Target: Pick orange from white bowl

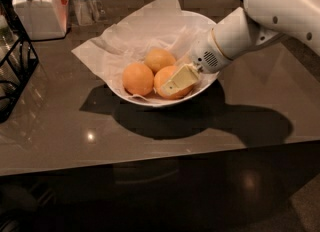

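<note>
We see the bowl (145, 100) standing on the dark, glossy bench (75, 136), a little behind its middle. It is white, wide and slant-rimmed, and it is lined with crumpled white paper (125, 41) that spills over the rim at the back and to the left, its corner sticking out above the bench.

Three fruits sit together in the bowl. The orange (164, 76), the largest and deep in colour, lies at the front right, touching both others. The round orange (137, 78) is just to its left. The yellowish orange (159, 58) sits behind them, between the two.

The white arm (280, 11) comes in from the upper right and slopes down over the bowl's right rim. At its end the gripper (172, 82) is inside the bowl, right at the orange: a cream-coloured part of it lies slantwise across the near face of the fruit and touches the skin. The far side of the orange is hidden from us, so we cannot tell whether the jaws are clenched on it or standing loose around it. The orange rests low in the bowl, level with its neighbours.

At the back left corner of the bench stands a white lidded jar (37, 6). A black wire rack (15, 71) runs along the left edge, well apart from the bowl. The bowl and arm cast a broad shadow on the bench in front and to the right.
</note>
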`<state>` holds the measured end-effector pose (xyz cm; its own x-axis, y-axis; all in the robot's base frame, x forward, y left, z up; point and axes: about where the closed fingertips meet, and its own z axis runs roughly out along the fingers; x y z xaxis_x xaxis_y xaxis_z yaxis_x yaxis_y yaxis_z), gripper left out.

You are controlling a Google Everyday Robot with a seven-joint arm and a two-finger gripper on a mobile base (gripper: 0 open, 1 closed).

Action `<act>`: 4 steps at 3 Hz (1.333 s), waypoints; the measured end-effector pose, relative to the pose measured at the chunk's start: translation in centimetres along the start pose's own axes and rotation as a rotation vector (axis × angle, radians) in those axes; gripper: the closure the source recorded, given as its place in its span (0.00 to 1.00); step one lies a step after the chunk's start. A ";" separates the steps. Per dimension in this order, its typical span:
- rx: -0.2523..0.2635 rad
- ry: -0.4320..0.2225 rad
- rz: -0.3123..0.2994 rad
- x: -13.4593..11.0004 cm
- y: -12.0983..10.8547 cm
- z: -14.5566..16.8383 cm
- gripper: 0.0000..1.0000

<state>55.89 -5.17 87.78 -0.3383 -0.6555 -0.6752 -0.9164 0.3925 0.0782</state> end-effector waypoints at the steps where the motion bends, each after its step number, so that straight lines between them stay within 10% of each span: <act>1: 0.011 0.035 -0.013 0.4 -0.1 0.4 0.71; 2: 0.011 0.035 -0.013 0.3 -0.1 0.3 0.95; 4: 0.014 -0.042 -0.152 -2.6 1.1 -2.1 1.00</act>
<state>55.36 -4.34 91.17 -0.1864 -0.6803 -0.7089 -0.9533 0.2998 -0.0370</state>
